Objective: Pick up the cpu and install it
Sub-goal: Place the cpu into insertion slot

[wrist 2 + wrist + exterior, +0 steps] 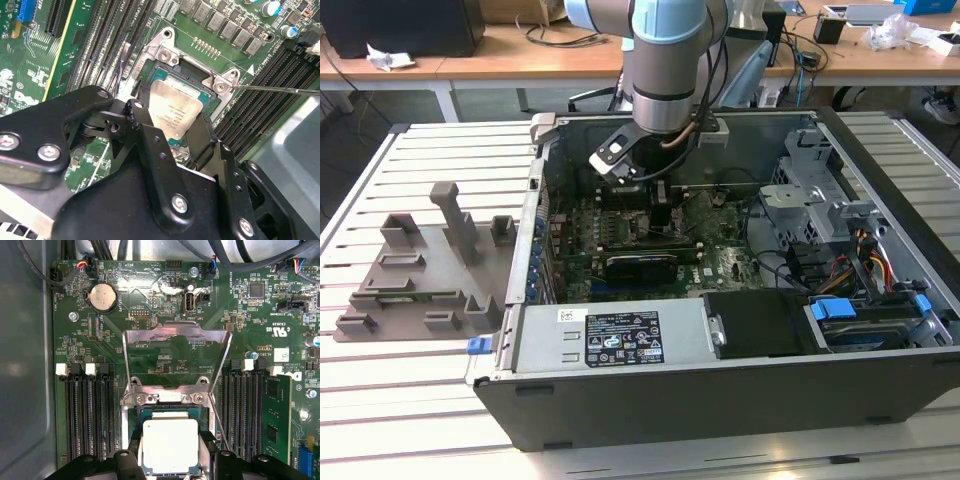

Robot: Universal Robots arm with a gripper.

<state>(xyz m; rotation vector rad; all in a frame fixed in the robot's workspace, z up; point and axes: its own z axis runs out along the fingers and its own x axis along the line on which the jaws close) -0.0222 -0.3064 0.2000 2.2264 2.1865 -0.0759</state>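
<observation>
The cpu (170,445), a pale silver square chip, sits between my gripper's (171,452) black fingers (134,450), which press on two opposite edges. It is right over the black socket (170,411) on the green motherboard; I cannot tell whether it rests in the socket or hovers just above it. The socket's metal bracket (177,352) stands raised behind it. The second wrist view shows the cpu (175,107) over the socket frame (161,51), with the gripper (175,131) closed around it. In the exterior view the gripper (655,205) reaches down into the open computer case (720,410).
Memory slots (85,410) flank the socket, with one stick (275,415) fitted. A thin lever wire (220,425) runs beside the socket. Cables and a drive cage (820,190) fill the case's right side. A labelled power supply (620,340) lies in front. A grey fixture (430,270) lies on the table at the exterior view's left.
</observation>
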